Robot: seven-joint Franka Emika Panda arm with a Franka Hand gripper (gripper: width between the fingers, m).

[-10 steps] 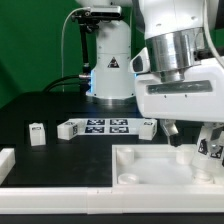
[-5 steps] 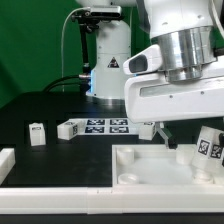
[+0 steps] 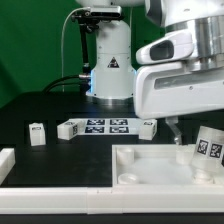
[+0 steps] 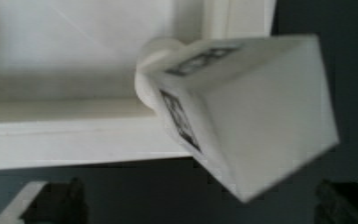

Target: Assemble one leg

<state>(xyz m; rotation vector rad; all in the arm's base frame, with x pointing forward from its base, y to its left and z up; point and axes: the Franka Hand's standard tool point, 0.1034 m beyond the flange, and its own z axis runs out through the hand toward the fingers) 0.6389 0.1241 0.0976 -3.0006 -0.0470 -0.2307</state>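
Observation:
A leg point(image 3: 206, 150) stands tilted at the corner socket of the large white square panel point(image 3: 150, 168), at the exterior view's right. My gripper point(image 3: 203, 122) hangs just above it, open and empty; one finger point(image 3: 172, 128) shows beside the leg, apart from it. In the wrist view the leg point(image 4: 247, 110) lies slanted with its end at the round socket point(image 4: 158, 72) of the panel point(image 4: 69, 60). The gripper point(image 4: 202, 205) has its fingertips point(image 4: 55, 203) wide apart on either side, touching nothing. A second leg point(image 3: 37, 133) stands on the table at the exterior view's left.
The marker board point(image 3: 95, 127) lies behind the panel, with another small tagged block point(image 3: 147, 125) at its end. A white part point(image 3: 5, 160) sits at the left edge. The arm's base point(image 3: 110, 70) stands at the back.
The gripper has let go of the leg at the panel's corner and turned above it. The leg stays tilted at the socket.

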